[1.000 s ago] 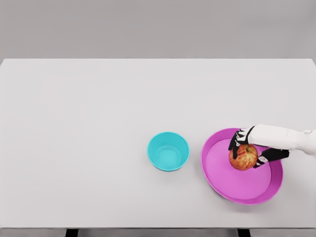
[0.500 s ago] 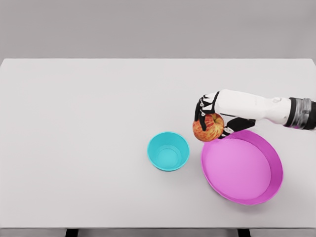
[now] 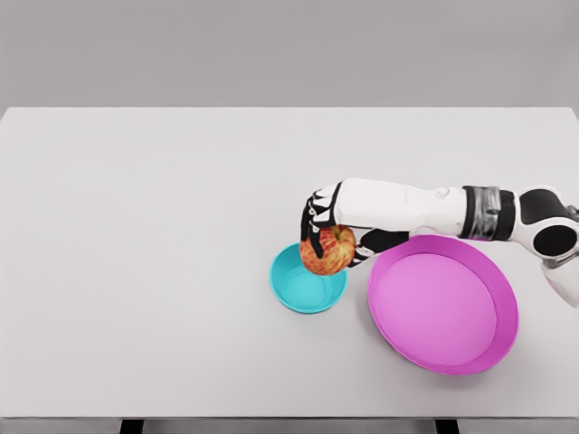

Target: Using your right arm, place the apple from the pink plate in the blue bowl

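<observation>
Head view: right hand (image 3: 327,237) is gripping the apple (image 3: 327,250) over the blue bowl's (image 3: 291,291) far-right rim, probably clear of it. Firm, smooth, roundish; fingers wrapping its sides are suiting it.

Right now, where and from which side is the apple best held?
Around its round middle, from above and the right, as the right hand holds the apple now: fingers over the top, thumb on its right side, leaving its underside free toward the blue bowl.

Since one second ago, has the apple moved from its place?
Yes. The apple, held in the right hand, has gone left off the pink plate and is now over the blue bowl's right rim.
</observation>
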Robot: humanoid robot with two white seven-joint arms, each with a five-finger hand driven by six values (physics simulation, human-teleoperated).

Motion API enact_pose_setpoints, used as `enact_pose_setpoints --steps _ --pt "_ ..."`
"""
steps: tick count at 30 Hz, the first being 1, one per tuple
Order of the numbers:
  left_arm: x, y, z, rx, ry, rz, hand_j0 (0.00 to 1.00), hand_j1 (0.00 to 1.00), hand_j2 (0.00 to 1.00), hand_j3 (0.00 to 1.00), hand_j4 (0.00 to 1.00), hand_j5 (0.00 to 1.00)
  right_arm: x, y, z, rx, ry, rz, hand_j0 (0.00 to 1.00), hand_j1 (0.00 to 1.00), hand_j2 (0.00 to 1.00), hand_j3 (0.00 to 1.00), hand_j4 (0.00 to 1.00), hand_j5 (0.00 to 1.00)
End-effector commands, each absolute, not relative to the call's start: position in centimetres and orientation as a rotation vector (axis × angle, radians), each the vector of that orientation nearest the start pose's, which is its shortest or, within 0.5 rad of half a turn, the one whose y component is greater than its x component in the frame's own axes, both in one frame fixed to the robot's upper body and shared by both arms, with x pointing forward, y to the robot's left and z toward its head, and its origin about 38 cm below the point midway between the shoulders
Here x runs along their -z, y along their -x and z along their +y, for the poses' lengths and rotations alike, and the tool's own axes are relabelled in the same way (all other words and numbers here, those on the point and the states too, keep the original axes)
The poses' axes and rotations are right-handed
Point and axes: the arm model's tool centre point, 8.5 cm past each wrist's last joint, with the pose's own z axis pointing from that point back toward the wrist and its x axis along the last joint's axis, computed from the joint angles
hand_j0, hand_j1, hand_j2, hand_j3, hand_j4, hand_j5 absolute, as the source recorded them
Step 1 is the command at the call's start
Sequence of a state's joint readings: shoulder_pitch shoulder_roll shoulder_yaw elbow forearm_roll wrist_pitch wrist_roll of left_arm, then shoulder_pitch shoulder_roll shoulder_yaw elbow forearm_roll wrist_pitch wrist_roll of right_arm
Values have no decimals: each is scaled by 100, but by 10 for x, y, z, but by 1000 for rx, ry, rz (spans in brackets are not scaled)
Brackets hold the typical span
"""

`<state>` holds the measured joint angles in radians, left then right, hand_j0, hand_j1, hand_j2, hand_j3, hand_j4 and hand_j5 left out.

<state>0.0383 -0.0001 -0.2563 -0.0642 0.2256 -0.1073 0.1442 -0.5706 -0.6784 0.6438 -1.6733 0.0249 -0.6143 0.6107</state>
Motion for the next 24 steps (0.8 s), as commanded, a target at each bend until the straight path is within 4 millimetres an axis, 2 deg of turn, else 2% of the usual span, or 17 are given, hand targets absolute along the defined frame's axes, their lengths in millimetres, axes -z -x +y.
enact_pose_setpoints --steps 1,2,4,5,8,10,14,15,16,20,24 --pt "261 -8 278 26 -212 -131 100 100 100 100 100 100 -228 -379 -189 2606 255 2431 48 48 48 48 48 48" --pt "261 -8 278 26 -214 -133 100 100 100 100 100 100 -229 -380 -190 2605 240 2431 58 58 58 58 58 58" --pt "261 -8 278 26 -214 -131 100 100 100 100 100 100 -228 -379 -188 2603 246 2430 60 60 60 60 60 60" --pt "261 -8 278 26 -214 -133 100 100 100 100 100 100 -227 -380 -188 2617 219 2410 71 71 71 71 71 71" --pt "261 -8 278 26 -214 -133 100 100 100 100 100 100 -226 -380 -185 2620 201 2395 83 83 83 83 83 83" --pt "261 -8 278 26 -214 -131 100 100 100 100 100 100 -226 -379 -186 2625 198 2390 88 88 88 88 88 88" --pt "261 -8 278 26 -214 -133 100 100 100 100 100 100 -224 -376 -189 2636 198 2380 90 90 90 90 90 90" --pt "261 -8 278 26 -214 -133 100 100 100 100 100 100 -225 -375 -189 2634 195 2378 97 97 97 97 97 97" --pt "261 -8 278 26 -212 -133 100 100 100 100 100 100 -230 -377 -195 2637 163 2380 100 100 100 100 100 100" --pt "261 -7 278 27 -214 -130 100 100 100 100 100 100 -244 -381 -201 2595 93 2413 100 100 100 100 100 100" --pt "261 -5 279 26 -216 -124 100 100 100 100 100 100 -262 -386 -227 2642 -41 2371 100 100 100 100 100 100"
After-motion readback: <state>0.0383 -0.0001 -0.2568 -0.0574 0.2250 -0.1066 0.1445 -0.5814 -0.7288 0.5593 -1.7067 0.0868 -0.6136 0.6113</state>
